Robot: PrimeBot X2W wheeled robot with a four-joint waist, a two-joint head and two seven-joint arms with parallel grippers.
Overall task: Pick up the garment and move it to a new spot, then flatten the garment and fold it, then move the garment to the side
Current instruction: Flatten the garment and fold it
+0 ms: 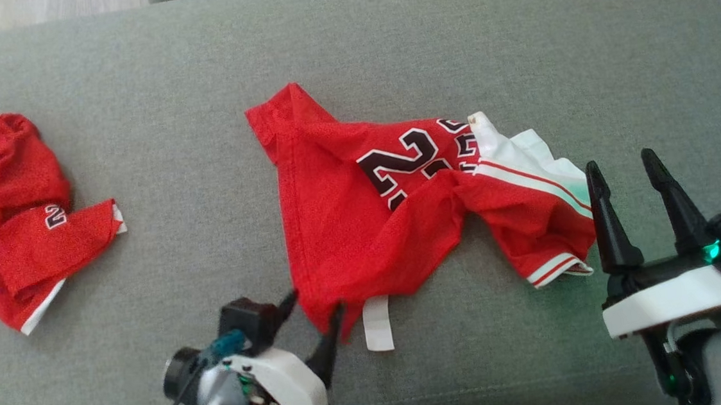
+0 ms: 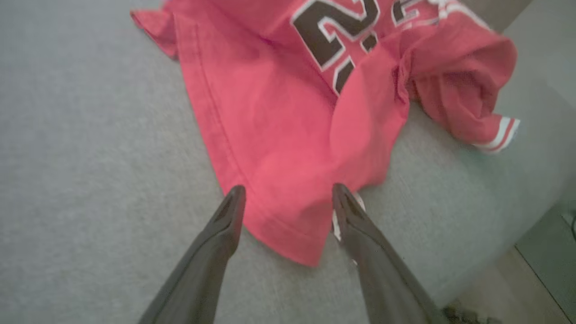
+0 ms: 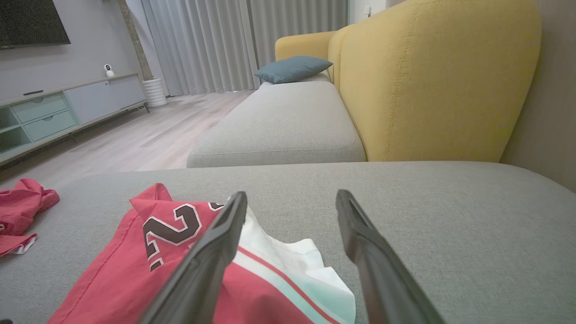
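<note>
A red jersey (image 1: 362, 228) with dark numbers and a white-striped sleeve lies crumpled in the middle of the grey cushion (image 1: 386, 39). My left gripper (image 1: 315, 301) is open, its fingers straddling the jersey's near corner (image 2: 288, 234), beside a white label (image 1: 377, 323). The jersey (image 2: 279, 135) spreads away from that gripper (image 2: 288, 189) in the left wrist view. My right gripper (image 1: 620, 160) stands open just right of the white sleeve, nothing between its fingers. From the right wrist, the gripper (image 3: 291, 194) hovers over the jersey's (image 3: 112, 279) edge.
A second red garment (image 1: 7, 211) lies bunched at the cushion's far left. Beyond the cushion are a yellow sofa back (image 3: 432, 81), a teal pillow (image 3: 292, 68) and a low cabinet (image 3: 58, 112). The cushion's edge drops to the floor (image 2: 535, 252) close by the left gripper.
</note>
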